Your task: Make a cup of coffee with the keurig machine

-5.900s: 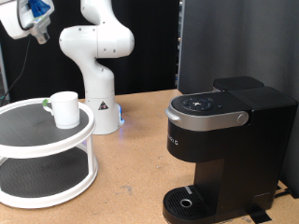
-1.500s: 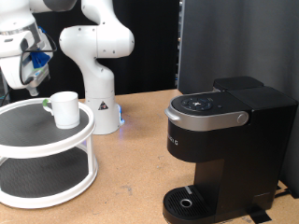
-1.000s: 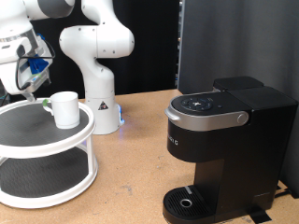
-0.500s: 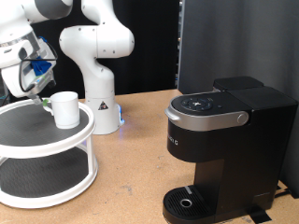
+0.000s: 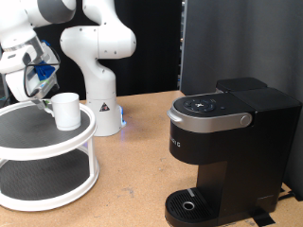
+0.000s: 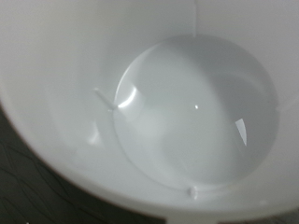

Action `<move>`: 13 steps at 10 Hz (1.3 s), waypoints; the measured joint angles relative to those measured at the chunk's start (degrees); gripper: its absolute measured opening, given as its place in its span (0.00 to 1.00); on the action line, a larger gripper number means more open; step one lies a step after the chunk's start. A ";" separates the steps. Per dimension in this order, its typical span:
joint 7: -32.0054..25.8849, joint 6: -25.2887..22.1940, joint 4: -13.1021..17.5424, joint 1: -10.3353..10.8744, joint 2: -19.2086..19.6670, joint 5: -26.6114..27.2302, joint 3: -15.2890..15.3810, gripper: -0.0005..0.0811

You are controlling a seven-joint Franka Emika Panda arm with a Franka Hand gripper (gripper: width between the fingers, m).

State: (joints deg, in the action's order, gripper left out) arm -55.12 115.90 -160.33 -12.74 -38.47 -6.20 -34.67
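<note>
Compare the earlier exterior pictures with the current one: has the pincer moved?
Yes. The pincer has come down from the exterior view's top-left corner toward the cup on the white tiered stand, which has stayed put.

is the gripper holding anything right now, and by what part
Cannot be told: the gripper sits at the small white cylindrical cup on the white two-tier stand, but no fingers show closed on it.

A light wooden table (image 5: 142, 165) carries the black keurig machine (image 5: 227, 151) at the exterior view's right, a white two-tier round stand (image 5: 43, 156) at its left, and the robot's white base (image 5: 102, 113) behind. The cup (image 5: 65, 110) sits on the stand's upper tier.
</note>
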 joint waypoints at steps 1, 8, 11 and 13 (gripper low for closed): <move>-0.09 0.08 -0.28 -0.07 0.00 -0.03 -0.05 0.99; -0.19 1.53 -1.26 -0.89 0.00 -1.70 -0.25 0.99; -0.18 1.65 -1.34 -0.89 0.00 -1.60 -0.32 0.96; -0.03 1.64 -1.32 -0.85 0.01 -1.02 -0.32 0.75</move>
State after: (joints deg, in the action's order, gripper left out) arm -55.15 117.54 -161.65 -13.59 -38.47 -7.23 -34.98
